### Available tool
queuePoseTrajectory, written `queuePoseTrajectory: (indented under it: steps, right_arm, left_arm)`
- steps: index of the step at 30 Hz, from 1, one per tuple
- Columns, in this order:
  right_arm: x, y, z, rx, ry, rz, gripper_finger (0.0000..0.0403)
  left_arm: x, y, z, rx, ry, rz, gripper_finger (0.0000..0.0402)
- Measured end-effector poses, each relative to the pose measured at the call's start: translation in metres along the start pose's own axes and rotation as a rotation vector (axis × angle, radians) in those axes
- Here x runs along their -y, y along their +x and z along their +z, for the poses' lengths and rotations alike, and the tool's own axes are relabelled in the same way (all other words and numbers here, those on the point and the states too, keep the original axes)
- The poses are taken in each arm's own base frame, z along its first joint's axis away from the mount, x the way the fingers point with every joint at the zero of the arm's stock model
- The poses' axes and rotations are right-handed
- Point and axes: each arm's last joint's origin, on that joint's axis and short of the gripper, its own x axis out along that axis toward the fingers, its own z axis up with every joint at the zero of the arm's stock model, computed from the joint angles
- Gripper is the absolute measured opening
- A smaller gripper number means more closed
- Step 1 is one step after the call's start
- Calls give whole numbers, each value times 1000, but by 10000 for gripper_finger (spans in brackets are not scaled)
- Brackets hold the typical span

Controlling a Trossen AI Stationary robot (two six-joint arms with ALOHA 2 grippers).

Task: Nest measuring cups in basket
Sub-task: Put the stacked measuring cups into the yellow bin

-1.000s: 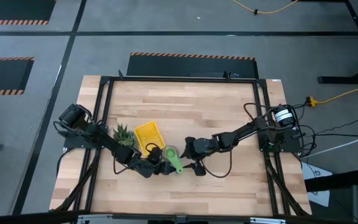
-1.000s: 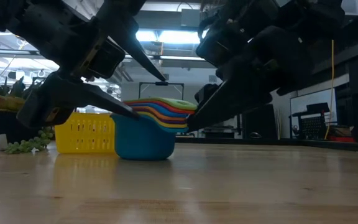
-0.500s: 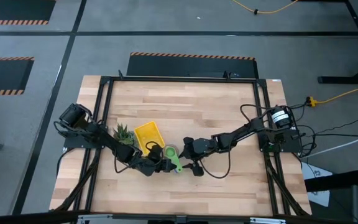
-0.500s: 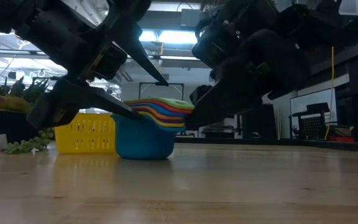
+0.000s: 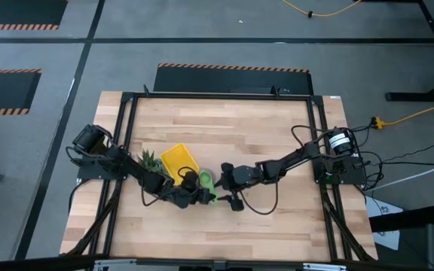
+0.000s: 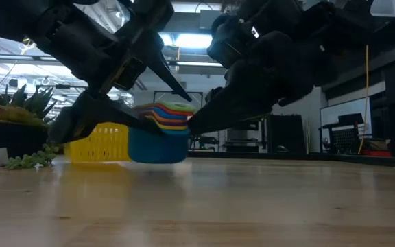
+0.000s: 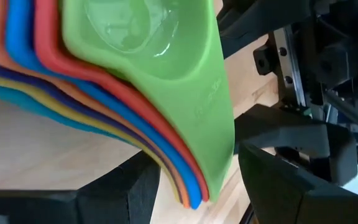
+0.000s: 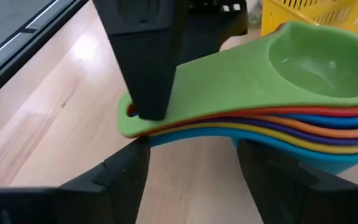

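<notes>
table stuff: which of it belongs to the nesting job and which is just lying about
Part of the job:
- nested measuring cups
- yellow basket
- left gripper, open around the stack
- right gripper, at the handles

Just lying about:
- spiky green plant
- table

from overhead the light is even and soft across the wooden table (image 5: 224, 128), with only faint shadows under the dark arms, while from table height the bright ceiling lights (image 6: 184, 41) at the back of the room leave the arms as near-black silhouettes and put a dull sheen on the tabletop. down there the stacked measuring cups (image 6: 160, 130) look slightly smeared and the near tabletop is soft and out of focus. up close from the wrists the green cup (image 7: 166, 68) fills part of the frame, blurred, with a small wet-looking glare in its bowl.
</notes>
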Motion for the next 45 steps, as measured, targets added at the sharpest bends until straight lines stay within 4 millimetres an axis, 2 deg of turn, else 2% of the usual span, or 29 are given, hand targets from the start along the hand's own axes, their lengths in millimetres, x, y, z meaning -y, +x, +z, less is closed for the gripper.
queuePoseTrajectory:
  steps: [31, 38, 45]
  right_arm:
    - [0, 0, 0, -4, 2, 0, 248]
    - [0, 0, 0, -6, 2, 0, 248]
    - [0, 0, 0, -5, 2, -1, 248]
  left_arm:
    - [1, 2, 3, 10, 46, -1, 207]
    - [1, 2, 3, 3, 46, 0, 195]
    - [1, 1, 3, 2, 47, 0, 166]
